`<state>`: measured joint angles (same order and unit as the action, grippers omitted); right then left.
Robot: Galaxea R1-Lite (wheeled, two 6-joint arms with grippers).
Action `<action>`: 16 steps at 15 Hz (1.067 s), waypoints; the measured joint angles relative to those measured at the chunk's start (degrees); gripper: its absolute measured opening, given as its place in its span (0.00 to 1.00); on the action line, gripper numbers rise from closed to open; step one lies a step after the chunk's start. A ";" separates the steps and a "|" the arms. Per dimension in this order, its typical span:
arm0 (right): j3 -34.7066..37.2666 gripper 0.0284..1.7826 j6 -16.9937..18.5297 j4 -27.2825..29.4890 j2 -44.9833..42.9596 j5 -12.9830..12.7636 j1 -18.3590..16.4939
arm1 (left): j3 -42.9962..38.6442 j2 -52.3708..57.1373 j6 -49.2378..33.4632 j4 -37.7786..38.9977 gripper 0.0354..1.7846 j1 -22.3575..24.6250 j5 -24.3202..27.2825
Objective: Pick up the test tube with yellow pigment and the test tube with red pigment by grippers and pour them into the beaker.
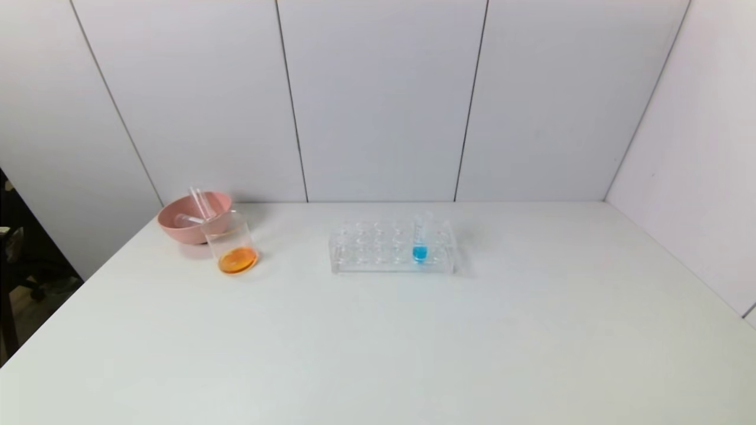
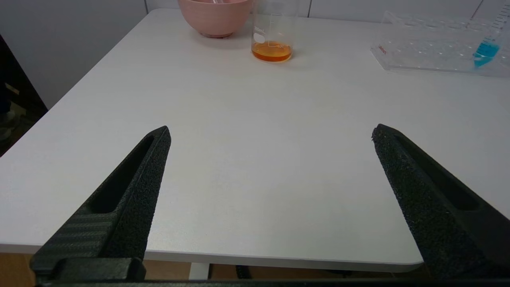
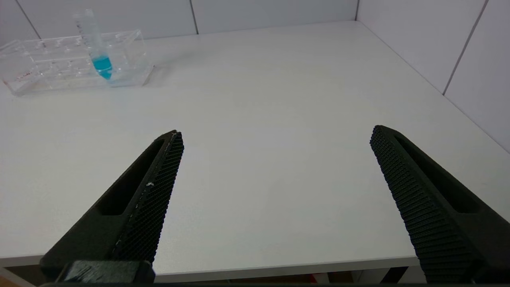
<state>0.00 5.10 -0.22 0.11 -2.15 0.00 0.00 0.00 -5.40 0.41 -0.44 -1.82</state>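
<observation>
The clear beaker stands at the back left of the table with a shallow layer of orange liquid in it; the left wrist view shows the beaker too. Just behind it, two slim clear tubes rest in a pink bowl. I cannot tell which is the test tube with yellow pigment and which the one with red pigment. My left gripper hangs open over the table's front edge, far from the beaker, with nothing between its fingers. My right gripper is likewise open and empty at the front edge. Neither gripper appears in the head view.
A clear tube rack sits at the middle back and holds one upright tube of blue liquid. Both wrist views show the rack. White walls close off the back and the right side.
</observation>
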 joint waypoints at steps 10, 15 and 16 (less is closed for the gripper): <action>0.00 0.96 -0.02 0.00 0.00 0.00 0.00 | 0.00 0.00 0.00 0.00 0.99 0.34 0.00; 0.00 0.96 -0.02 -0.02 0.00 0.00 0.00 | 0.00 0.00 0.00 0.00 0.99 0.34 0.00; 0.00 0.96 -0.02 -0.02 0.00 0.00 0.00 | 0.00 0.00 0.00 0.00 0.99 0.34 0.00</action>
<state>0.00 5.07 -0.24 0.11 -2.15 0.00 0.00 0.00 -5.40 0.41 -0.10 -1.82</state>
